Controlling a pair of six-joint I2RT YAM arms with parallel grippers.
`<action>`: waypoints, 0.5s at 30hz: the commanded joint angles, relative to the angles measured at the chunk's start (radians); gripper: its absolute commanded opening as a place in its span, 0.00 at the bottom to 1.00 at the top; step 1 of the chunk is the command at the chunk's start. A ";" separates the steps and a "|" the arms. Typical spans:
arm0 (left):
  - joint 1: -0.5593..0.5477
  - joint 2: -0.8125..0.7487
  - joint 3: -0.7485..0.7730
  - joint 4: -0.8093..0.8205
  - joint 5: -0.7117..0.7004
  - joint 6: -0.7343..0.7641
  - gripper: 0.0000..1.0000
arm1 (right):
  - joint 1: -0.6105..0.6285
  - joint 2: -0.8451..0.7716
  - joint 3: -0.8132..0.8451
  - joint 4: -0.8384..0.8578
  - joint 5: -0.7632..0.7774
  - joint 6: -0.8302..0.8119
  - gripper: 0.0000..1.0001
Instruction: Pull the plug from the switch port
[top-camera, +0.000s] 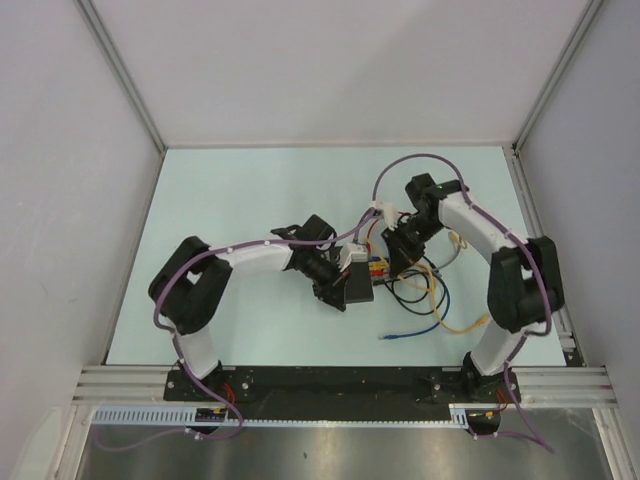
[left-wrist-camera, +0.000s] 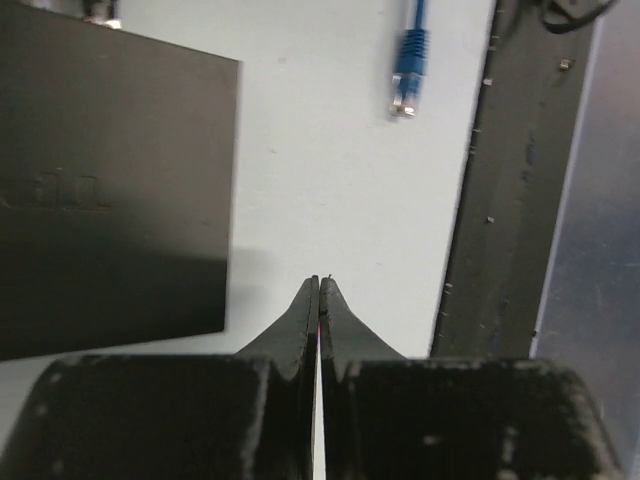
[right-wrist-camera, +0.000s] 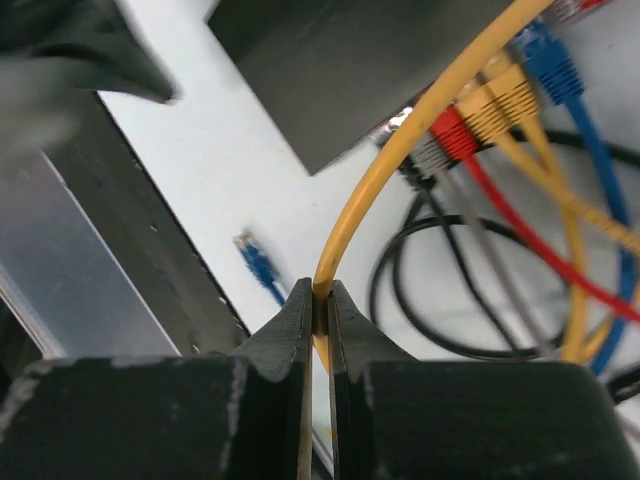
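The switch is a flat matte-black box in the middle of the table; it also shows in the left wrist view and the right wrist view. Yellow, red, blue and grey plugs sit in its ports. My right gripper is shut on a yellow cable a short way from the ports; it also shows in the top view. I cannot tell which plug this cable ends in. My left gripper is shut and empty, just beside the switch's edge.
A loose blue plug lies on the table near the front; it also shows in the top view. Black, yellow and blue cable loops lie to the right of the switch. The black base rail runs along the near edge.
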 joint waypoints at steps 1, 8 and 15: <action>-0.003 0.083 -0.005 0.128 -0.059 -0.093 0.00 | -0.021 -0.201 -0.179 0.214 -0.109 0.151 0.00; -0.003 0.228 0.113 0.168 -0.030 -0.176 0.00 | -0.003 -0.277 -0.334 0.331 0.084 0.394 0.00; 0.000 0.303 0.170 0.228 -0.001 -0.309 0.00 | 0.039 -0.356 -0.323 0.258 0.340 0.570 0.00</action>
